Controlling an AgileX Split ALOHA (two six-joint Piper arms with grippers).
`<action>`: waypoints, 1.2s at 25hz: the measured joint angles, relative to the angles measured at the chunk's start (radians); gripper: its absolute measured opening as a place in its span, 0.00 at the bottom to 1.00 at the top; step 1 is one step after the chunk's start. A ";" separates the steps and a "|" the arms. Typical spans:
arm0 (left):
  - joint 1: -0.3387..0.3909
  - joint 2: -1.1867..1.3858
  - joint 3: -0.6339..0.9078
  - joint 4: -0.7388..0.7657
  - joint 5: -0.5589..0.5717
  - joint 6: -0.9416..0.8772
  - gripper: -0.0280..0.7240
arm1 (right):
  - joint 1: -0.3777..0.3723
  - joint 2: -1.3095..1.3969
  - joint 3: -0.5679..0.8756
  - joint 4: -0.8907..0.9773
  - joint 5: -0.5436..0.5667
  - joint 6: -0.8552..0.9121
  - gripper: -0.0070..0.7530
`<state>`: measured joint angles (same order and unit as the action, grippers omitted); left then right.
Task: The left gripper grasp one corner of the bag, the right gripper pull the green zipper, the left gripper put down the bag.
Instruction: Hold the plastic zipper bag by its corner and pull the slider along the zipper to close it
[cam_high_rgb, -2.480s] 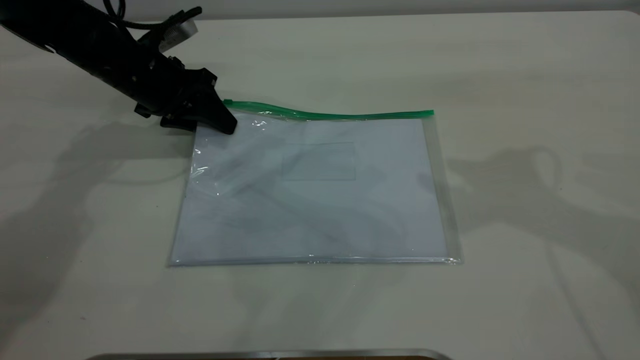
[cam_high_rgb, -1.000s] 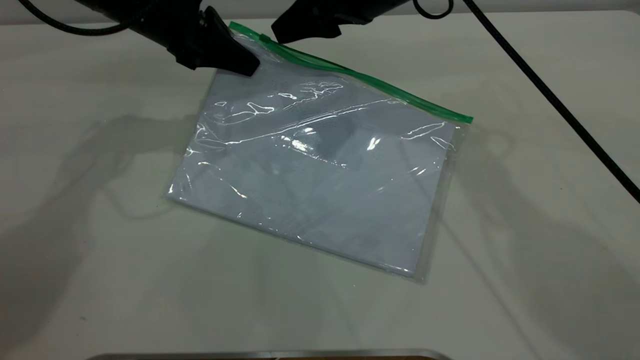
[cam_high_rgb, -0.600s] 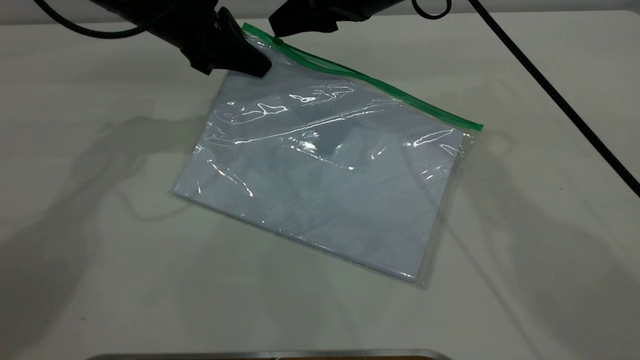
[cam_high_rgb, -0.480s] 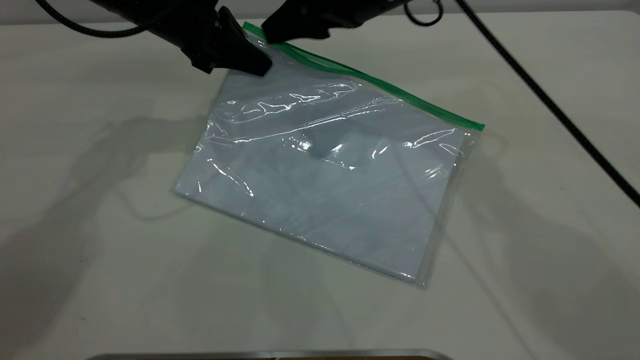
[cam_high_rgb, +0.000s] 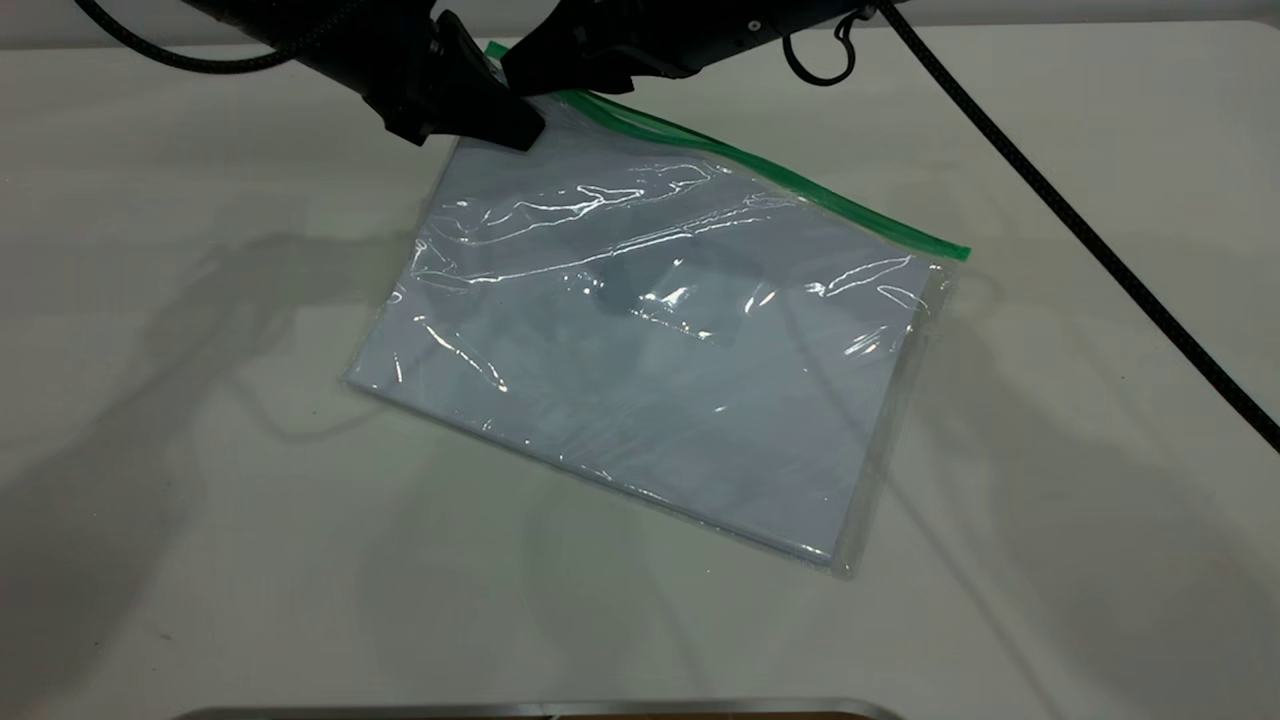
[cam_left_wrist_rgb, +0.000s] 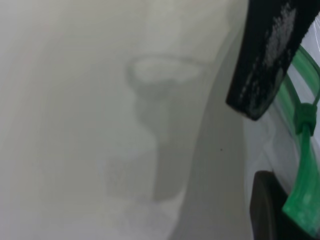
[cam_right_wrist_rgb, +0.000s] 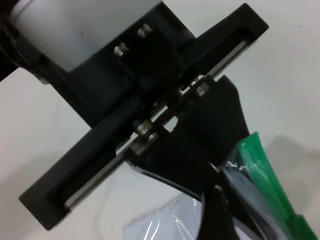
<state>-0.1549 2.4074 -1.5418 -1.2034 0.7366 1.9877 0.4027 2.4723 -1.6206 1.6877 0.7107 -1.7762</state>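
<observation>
Clear plastic forms the bag (cam_high_rgb: 650, 330), a rectangular document pouch holding white paper sheets, with a small clear card pocket (cam_high_rgb: 690, 305) on its upper face. It lies skewed on the pale table (cam_high_rgb: 200, 520): its far left corner is raised off the surface, while the near edge and the right end appear to rest on the table. Glare streaks and creases run across the raised part of the film.

Left gripper (cam_high_rgb: 500, 115) is at the raised far left corner. Its blunt black jaws are closed on that corner of the bag, just below the green edge. The two jaw tips (cam_left_wrist_rgb: 270, 60) stand only slightly apart, with the film between them.

Green zipper track (cam_high_rgb: 760, 170) runs along the far long edge, from the gripped corner down to the right-hand corner, where it ends close to the table. The green zipper slider (cam_left_wrist_rgb: 305, 117) shows in the left wrist view as a small thickening on the strip, just beside the left jaws. In the exterior view it is hidden behind the grippers.

Right gripper (cam_high_rgb: 525, 75) reaches in from the far right and sits at the same end of the green edge, touching or nearly touching the left gripper. Its jaws are not yet closed on the slider. Its thick braided cable (cam_high_rgb: 1080, 230) trails across the table to the right, and its ring loop (cam_high_rgb: 815, 60) hangs under the arm.
</observation>
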 joint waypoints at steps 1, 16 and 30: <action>0.000 0.000 0.000 0.000 -0.001 0.000 0.12 | 0.003 0.000 0.000 0.004 -0.001 -0.001 0.71; 0.000 0.000 0.000 0.000 -0.002 0.001 0.12 | 0.006 0.000 0.000 -0.004 -0.025 -0.016 0.08; 0.028 0.001 0.000 -0.031 0.046 0.001 0.12 | -0.005 0.003 -0.003 -0.001 -0.023 -0.054 0.05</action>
<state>-0.1271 2.4083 -1.5418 -1.2339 0.7825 1.9886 0.3979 2.4754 -1.6240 1.6871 0.6872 -1.8305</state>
